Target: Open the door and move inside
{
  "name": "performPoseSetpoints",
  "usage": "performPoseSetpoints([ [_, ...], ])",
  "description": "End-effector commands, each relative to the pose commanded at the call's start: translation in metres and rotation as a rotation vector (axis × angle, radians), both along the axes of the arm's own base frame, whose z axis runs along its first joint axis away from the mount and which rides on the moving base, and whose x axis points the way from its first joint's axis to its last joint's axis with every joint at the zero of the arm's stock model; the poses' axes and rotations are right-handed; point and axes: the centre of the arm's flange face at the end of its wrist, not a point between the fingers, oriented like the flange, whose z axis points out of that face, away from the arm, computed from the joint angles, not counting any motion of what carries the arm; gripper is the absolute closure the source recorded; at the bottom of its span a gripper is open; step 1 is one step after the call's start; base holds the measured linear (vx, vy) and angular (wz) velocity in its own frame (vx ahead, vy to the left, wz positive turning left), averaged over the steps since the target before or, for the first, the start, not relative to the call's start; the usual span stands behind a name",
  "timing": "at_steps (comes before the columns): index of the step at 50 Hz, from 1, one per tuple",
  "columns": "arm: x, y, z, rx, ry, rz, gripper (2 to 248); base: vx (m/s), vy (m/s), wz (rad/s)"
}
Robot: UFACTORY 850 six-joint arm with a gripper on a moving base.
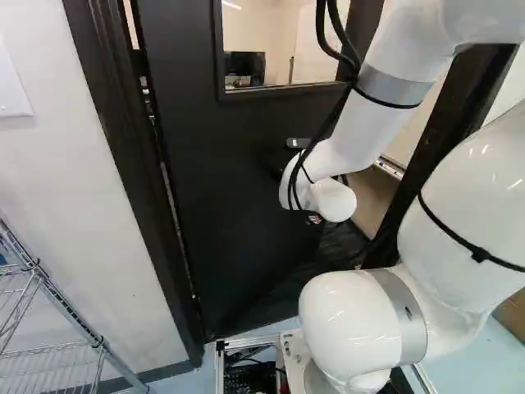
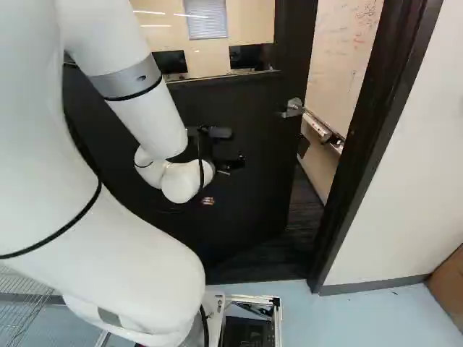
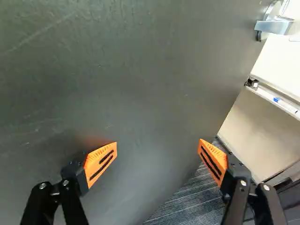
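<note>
My arm [image 1: 353,123] reaches ahead and bends down, wrist close to the near face of the door [image 1: 221,180]. My gripper [image 2: 231,165] is wide open — whether a fingertip touches the door, I can't tell. The door stands ajar, its handle [image 2: 293,108] farther right. Open room lies between its right edge and the right frame [image 2: 369,130] — carpet [image 3: 187,201] shows there.

The arm [image 1: 354,123] reaches ahead, its gripper [image 2: 231,165] (orange-padded) spread wide.
</note>
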Motion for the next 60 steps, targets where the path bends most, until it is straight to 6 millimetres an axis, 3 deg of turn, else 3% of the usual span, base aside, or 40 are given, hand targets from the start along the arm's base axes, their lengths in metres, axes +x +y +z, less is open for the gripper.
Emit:
performPoseSetpoints([
  [60,0.028,0.045,0.001,0.046,0.004,0.026,3,0.000,0.000,0.000],
])
